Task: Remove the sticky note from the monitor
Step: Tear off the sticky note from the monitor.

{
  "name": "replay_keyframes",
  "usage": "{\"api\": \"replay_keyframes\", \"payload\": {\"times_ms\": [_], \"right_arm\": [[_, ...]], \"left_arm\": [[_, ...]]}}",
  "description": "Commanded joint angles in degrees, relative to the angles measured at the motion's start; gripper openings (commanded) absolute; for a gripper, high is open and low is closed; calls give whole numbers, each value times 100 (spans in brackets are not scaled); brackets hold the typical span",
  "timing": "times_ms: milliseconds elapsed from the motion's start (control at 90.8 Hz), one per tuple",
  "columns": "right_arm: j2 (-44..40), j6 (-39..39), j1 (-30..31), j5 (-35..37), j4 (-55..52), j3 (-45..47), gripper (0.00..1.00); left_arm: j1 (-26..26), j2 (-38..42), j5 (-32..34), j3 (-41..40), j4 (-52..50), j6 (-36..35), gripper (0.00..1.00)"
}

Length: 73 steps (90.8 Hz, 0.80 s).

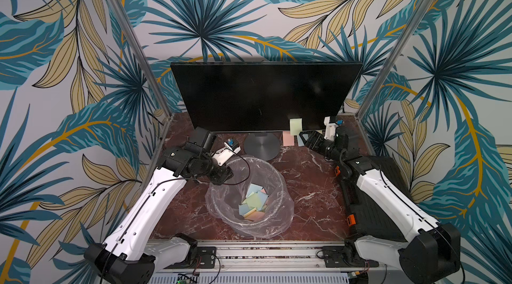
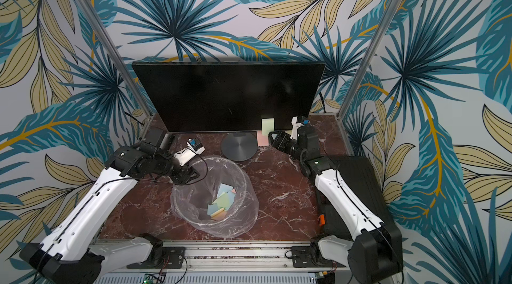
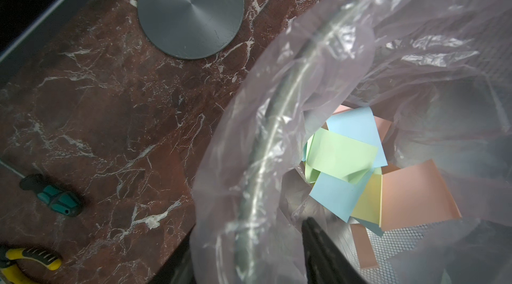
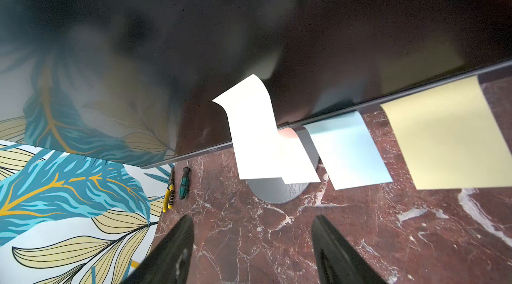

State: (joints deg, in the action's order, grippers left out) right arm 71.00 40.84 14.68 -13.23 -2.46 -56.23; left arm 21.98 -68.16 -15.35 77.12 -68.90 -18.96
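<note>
Leaf-print walls (image 1: 55,47) enclose a veined red-brown marble tabletop (image 1: 310,180). The flat black monitor (image 1: 263,94) stands at the back on its round grey base (image 1: 261,146), with a pale green sticky note (image 1: 295,126) on its lower edge. The note curls in the right wrist view. The right gripper (image 4: 249,241) faces it, jaws apart and empty. The left gripper (image 1: 221,178) hangs over the plastic-lined bin (image 1: 282,213); its jaws stand partly open. Only the wrist views show the screwdriver (image 4: 184,183).

We find open red marble tabletop (image 1: 310,183) between the round bin lined with clear plastic (image 1: 277,221), near centre, and the black ribbed case (image 1: 393,183) on the right. Far centre, the round grey metal base (image 1: 261,145) blocks the low gap under the wide black monitor (image 1: 263,94).
</note>
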Motion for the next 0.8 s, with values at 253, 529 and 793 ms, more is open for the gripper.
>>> {"api": "replay_keyframes", "payload": {"times_ms": [253, 529, 793], "right_arm": [[551, -45, -79, -451, 547, -143, 70], [812, -343, -88, -389, 648, -273, 71], [1072, -530, -92, -639, 841, -494, 62]], "left_arm": [[3, -57, -53, 19, 8, 14, 41], [8, -70, -64, 48, -4, 6, 41], [4, -126, -64, 74, -13, 3, 42]]}}
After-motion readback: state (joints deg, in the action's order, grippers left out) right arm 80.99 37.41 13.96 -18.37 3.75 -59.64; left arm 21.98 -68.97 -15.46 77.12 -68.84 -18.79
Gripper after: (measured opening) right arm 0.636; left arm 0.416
